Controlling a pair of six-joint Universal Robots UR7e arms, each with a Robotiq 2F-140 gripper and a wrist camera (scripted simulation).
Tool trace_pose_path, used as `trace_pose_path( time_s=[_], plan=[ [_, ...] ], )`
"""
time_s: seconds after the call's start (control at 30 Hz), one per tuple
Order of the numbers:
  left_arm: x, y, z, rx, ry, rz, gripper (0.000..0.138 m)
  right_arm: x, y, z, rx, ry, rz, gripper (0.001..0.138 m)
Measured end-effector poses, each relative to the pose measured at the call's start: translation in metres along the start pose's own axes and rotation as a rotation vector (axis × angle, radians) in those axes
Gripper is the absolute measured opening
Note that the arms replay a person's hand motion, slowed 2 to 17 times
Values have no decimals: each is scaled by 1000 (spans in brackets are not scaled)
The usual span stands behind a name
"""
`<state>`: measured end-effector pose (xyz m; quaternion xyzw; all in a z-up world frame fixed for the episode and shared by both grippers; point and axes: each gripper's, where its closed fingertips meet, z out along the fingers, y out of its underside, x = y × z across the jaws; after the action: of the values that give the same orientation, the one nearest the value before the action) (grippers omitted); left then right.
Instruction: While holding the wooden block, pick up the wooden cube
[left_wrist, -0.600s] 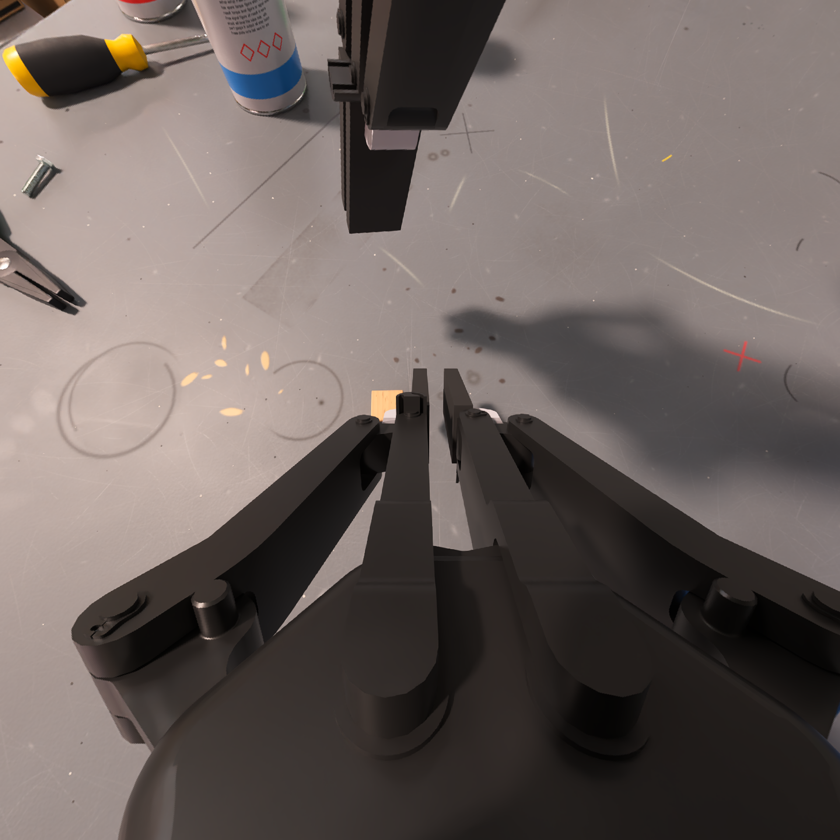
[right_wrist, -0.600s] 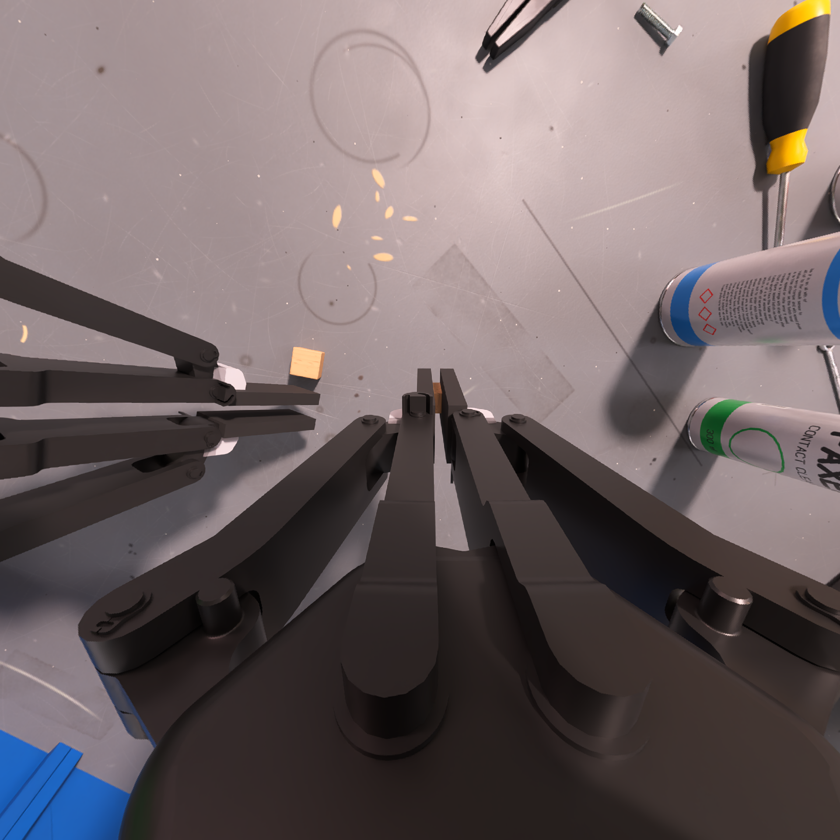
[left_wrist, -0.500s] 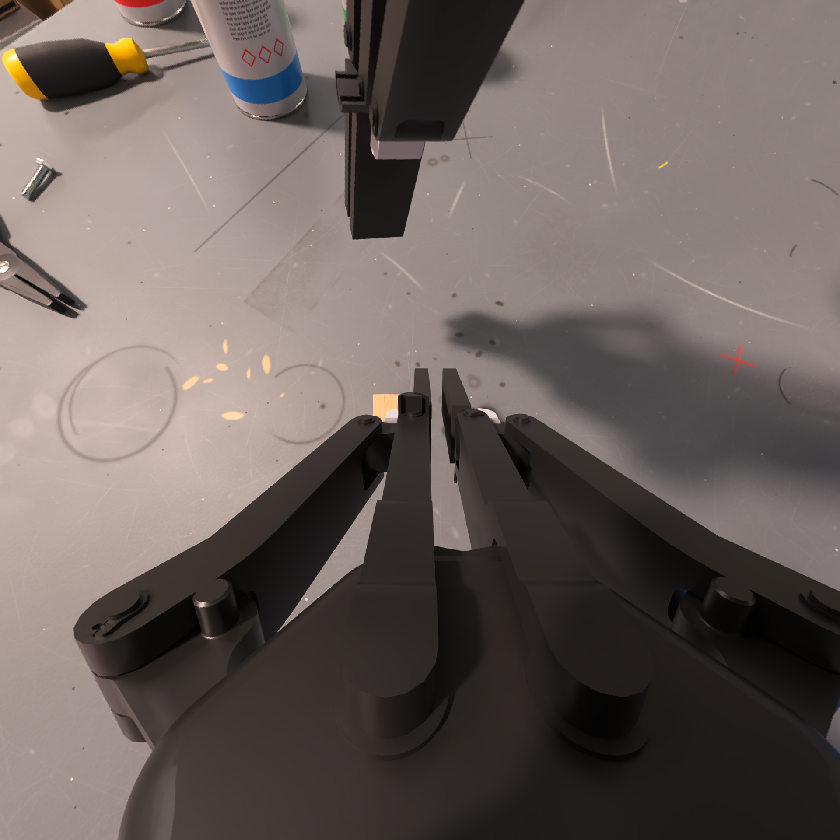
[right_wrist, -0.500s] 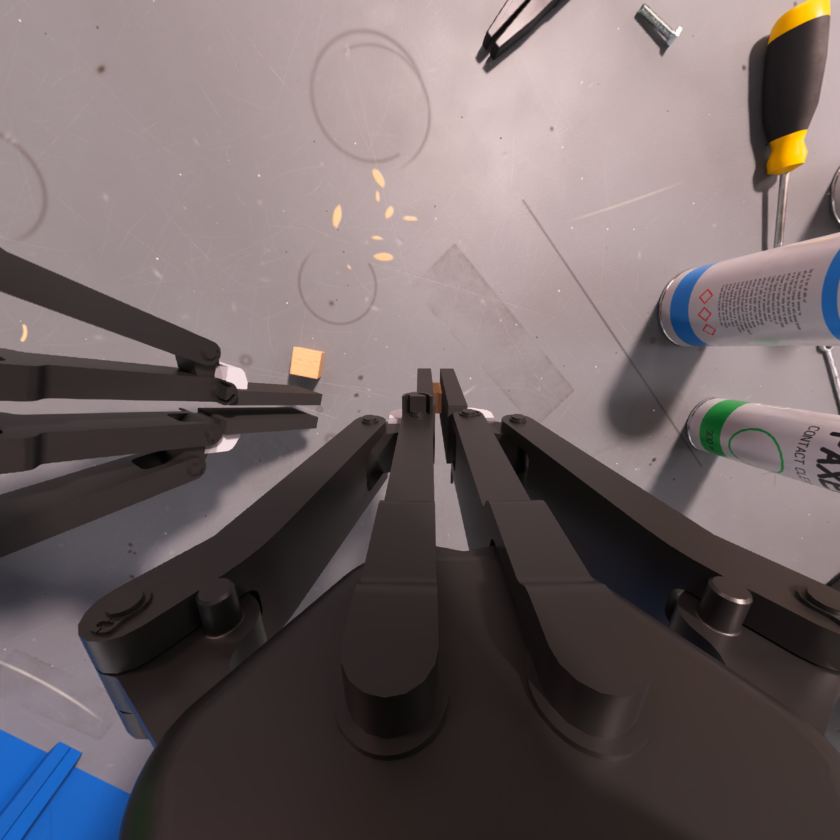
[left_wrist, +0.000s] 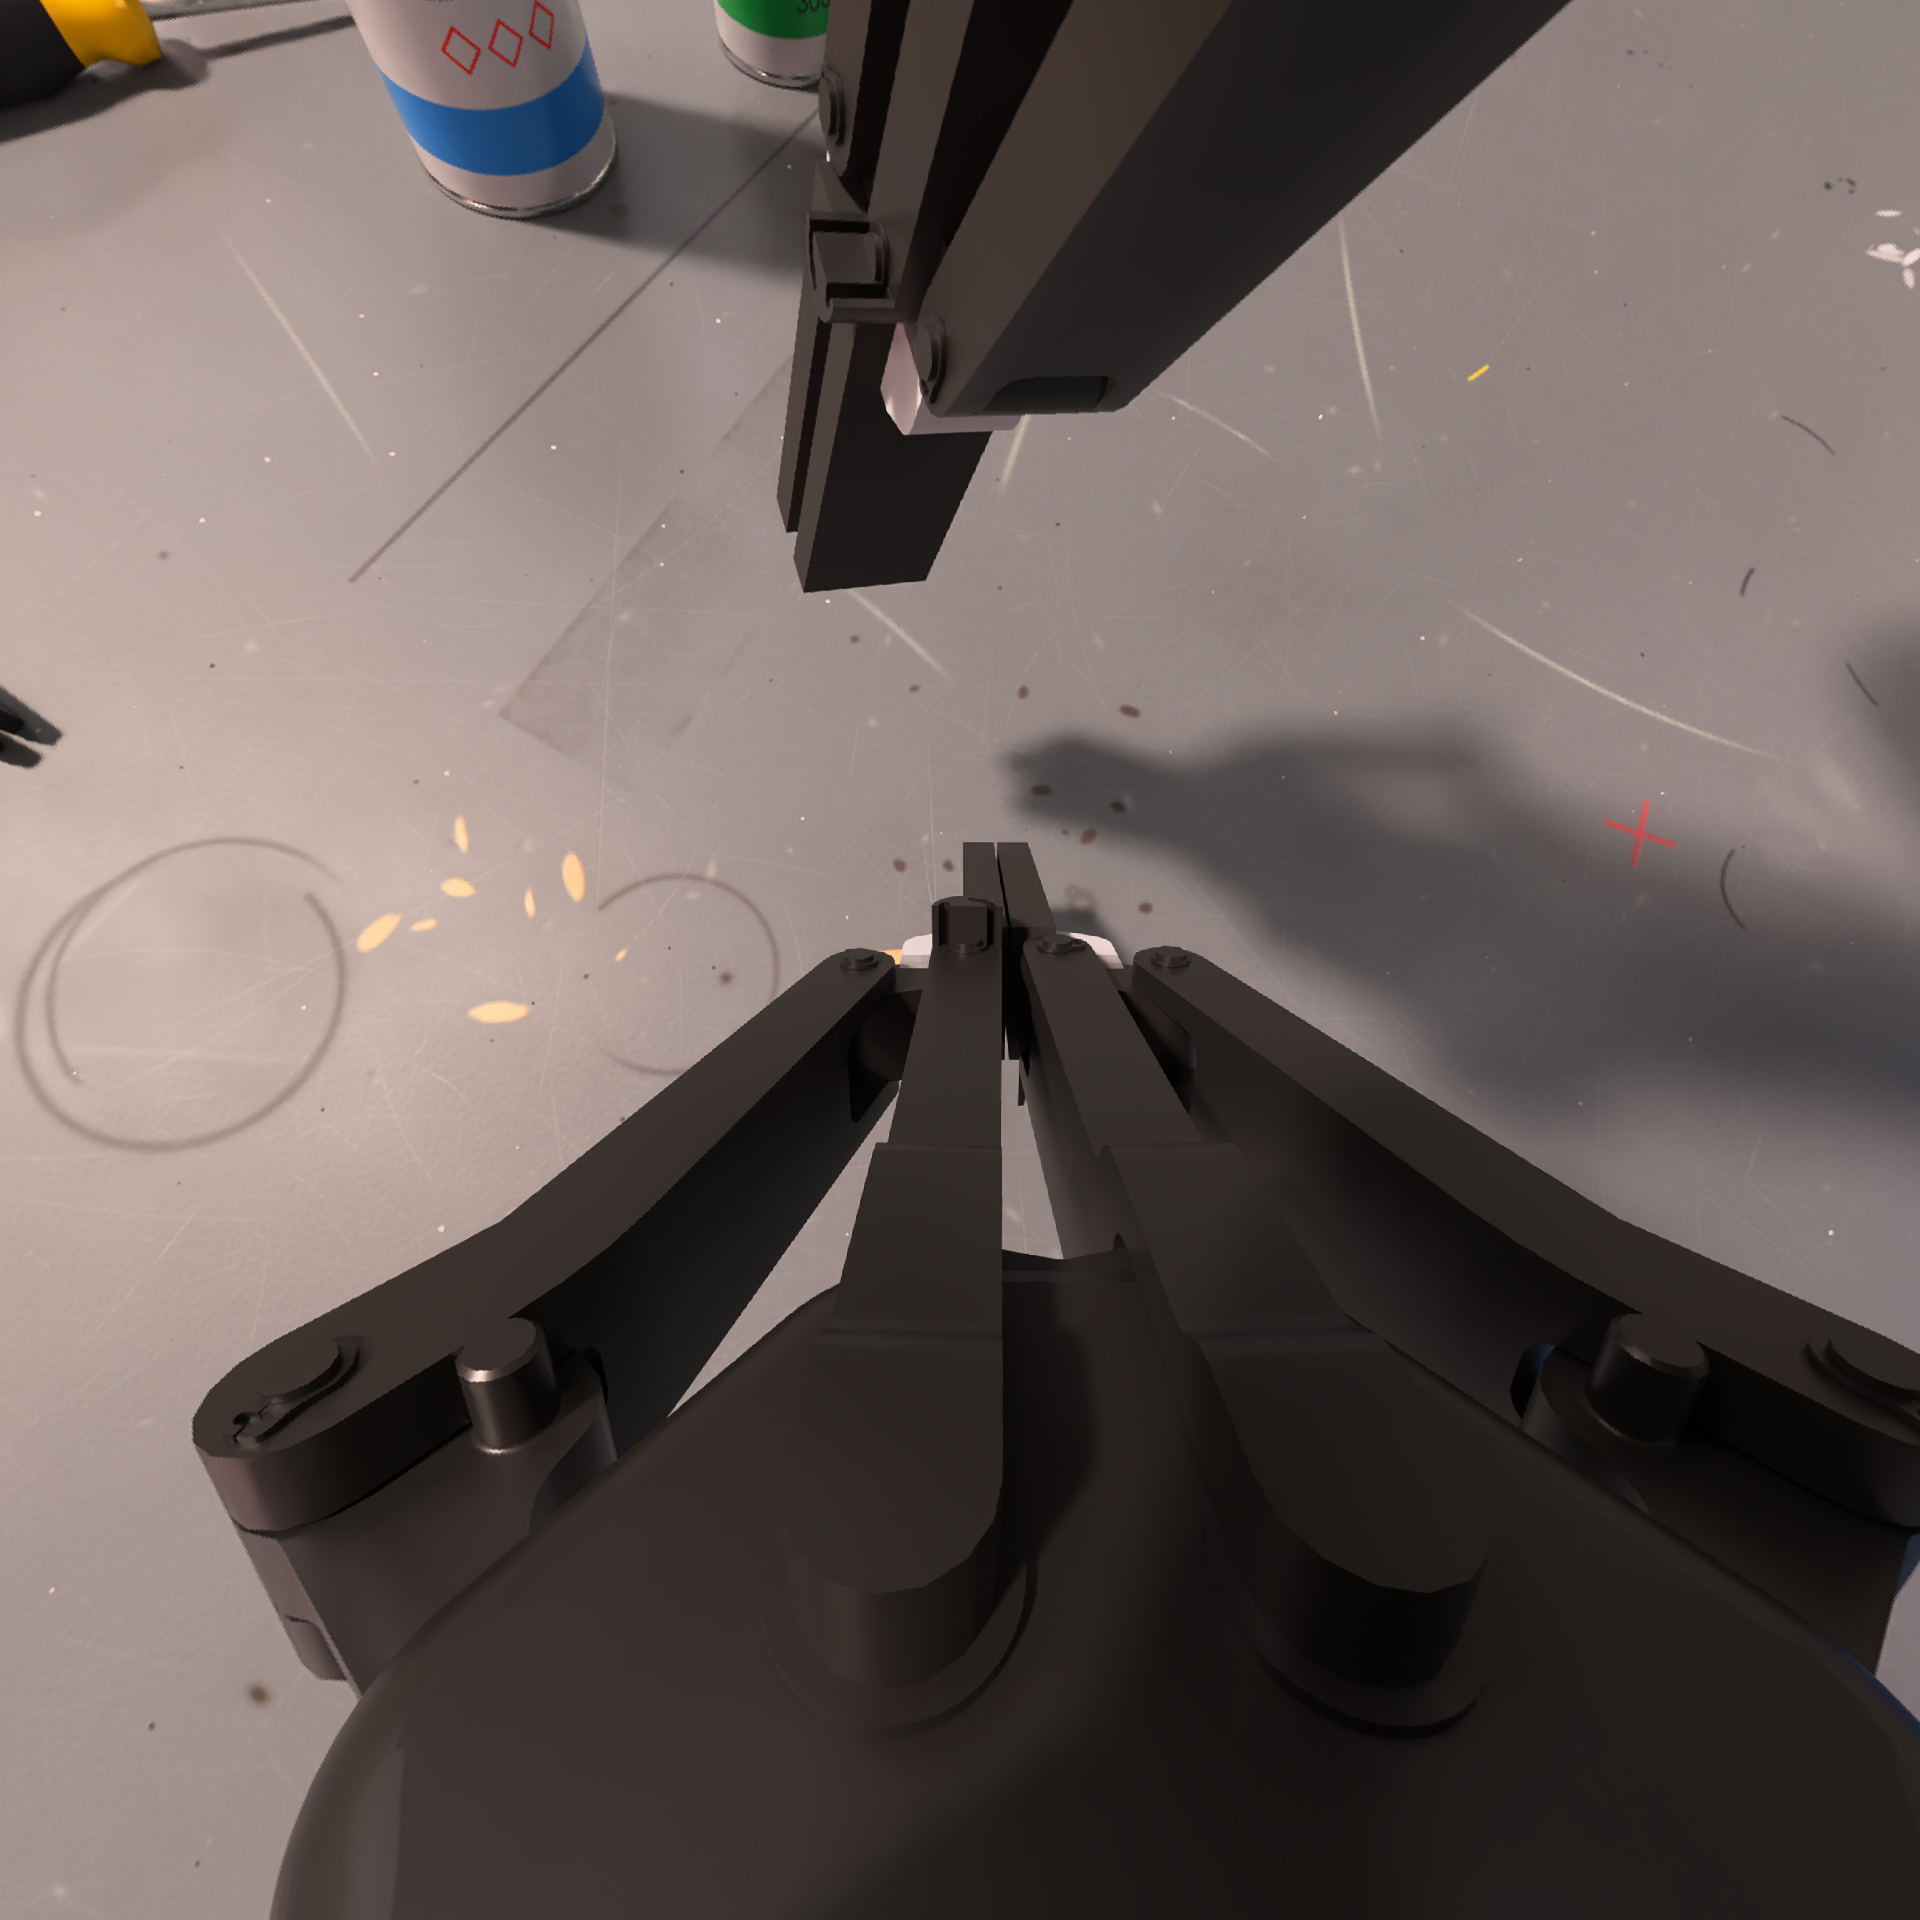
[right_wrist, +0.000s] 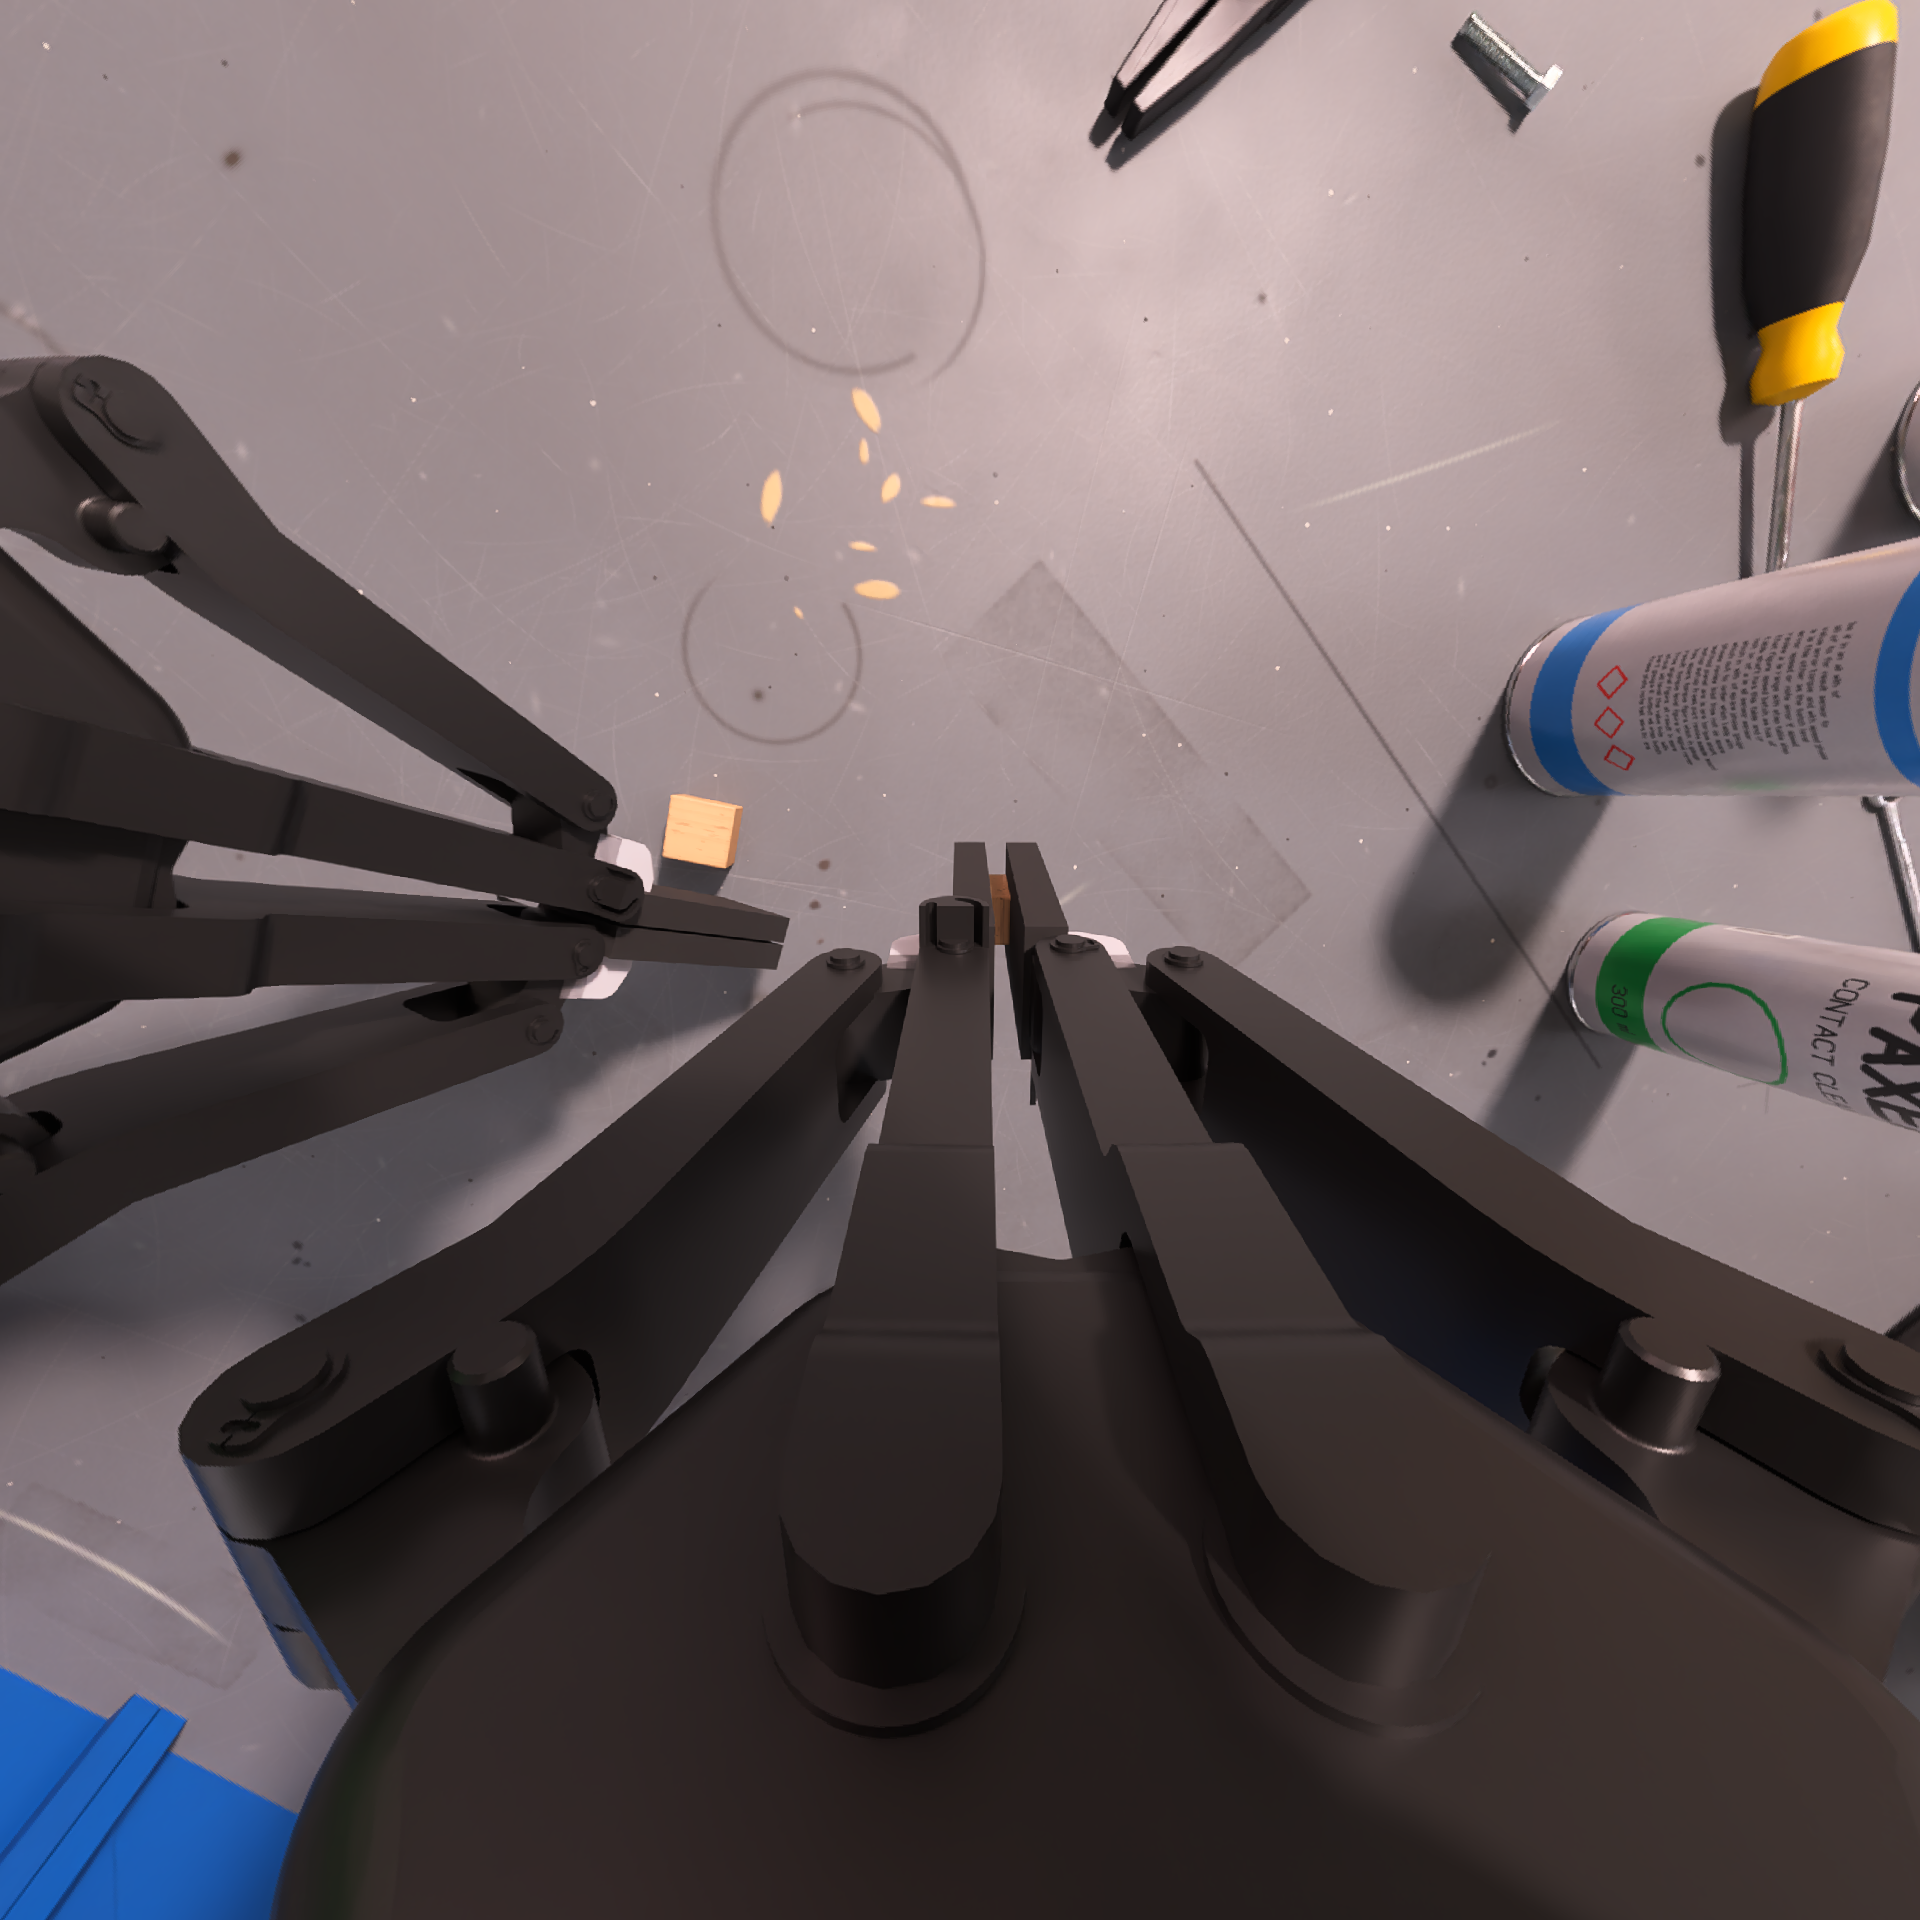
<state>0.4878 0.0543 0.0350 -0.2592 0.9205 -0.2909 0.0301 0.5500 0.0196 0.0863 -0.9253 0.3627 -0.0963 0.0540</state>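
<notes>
Both tools (left_wrist: 995, 868) matte dk-grey w/ linkage bars; round pivot pins; white inserts.

Even, soft light; diffuse shadows on the grey table (left_wrist: 1351, 582); wide-angle edge stretching.

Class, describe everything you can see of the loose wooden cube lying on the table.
The wooden cube is small, pale tan, with faint grain and crisp edges. It sits flat on the grey table, casting a short shadow. The left gripper, shut on nothing, lies just beside it; whether they touch is unclear. In the left wrist view only a sliver shows.
</notes>
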Motion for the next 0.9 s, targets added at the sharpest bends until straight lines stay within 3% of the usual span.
trace_pose_path(
  time_s=[0.37, 0.67, 0.9],
  plan=[
    [-7, 1, 5, -35, -3, -28, 1, 10, 4, 0, -6, 8, 23, 5],
    [-2, -8, -1, 52, 18, -59, 1, 11, 6, 2, -7, -7, 33, 5],
    [2, -7, 4, 77, 33, -78, 1, 11, 5, 3, -2, -20, 41, 5]
  ],
)
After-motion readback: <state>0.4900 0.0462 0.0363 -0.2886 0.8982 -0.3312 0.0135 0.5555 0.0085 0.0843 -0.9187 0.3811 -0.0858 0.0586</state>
